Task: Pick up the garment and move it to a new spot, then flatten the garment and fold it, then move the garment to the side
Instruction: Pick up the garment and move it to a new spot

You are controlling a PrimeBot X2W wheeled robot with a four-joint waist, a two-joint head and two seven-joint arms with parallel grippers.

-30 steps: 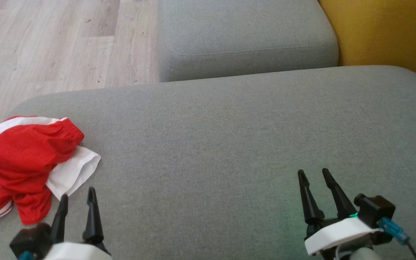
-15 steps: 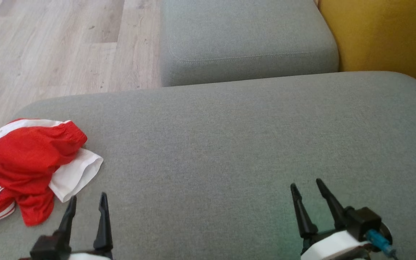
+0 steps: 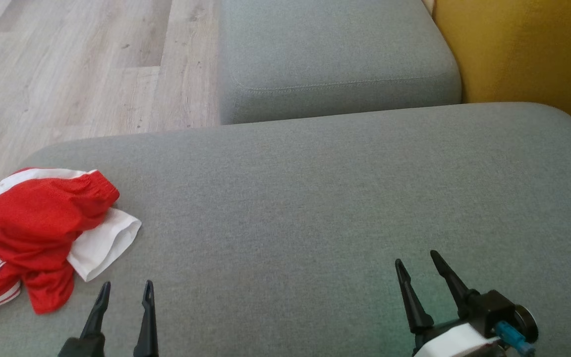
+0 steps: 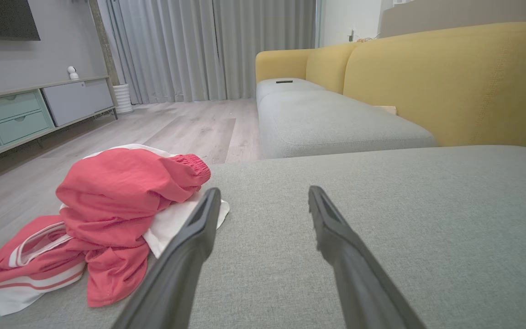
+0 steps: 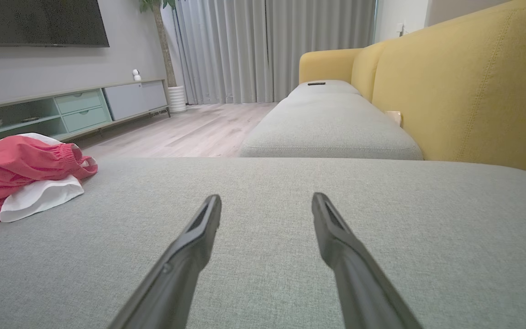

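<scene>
Head view: a crumpled red-and-white garment (image 3: pixel 37 233) lies untouched at the nine o'clock edge of a grey sofa cushion (image 3: pixel 315 198). The left gripper (image 3: pixel 127 283), at seven o'clock, has its jaws spread and empty. The garment sits just beside them toward ten o'clock, its white hem (image 3: pixel 102 243) nearest. The right gripper (image 3: pixel 416 257), at five o'clock, is likewise released and holds nothing, with the garment well apart toward its nine o'clock across the cushion. A second cushion (image 3: pixel 335 49) lies at twelve o'clock, wooden floor (image 3: pixel 67 74) at eleven and a yellow backrest (image 3: pixel 523 49) at two.
</scene>
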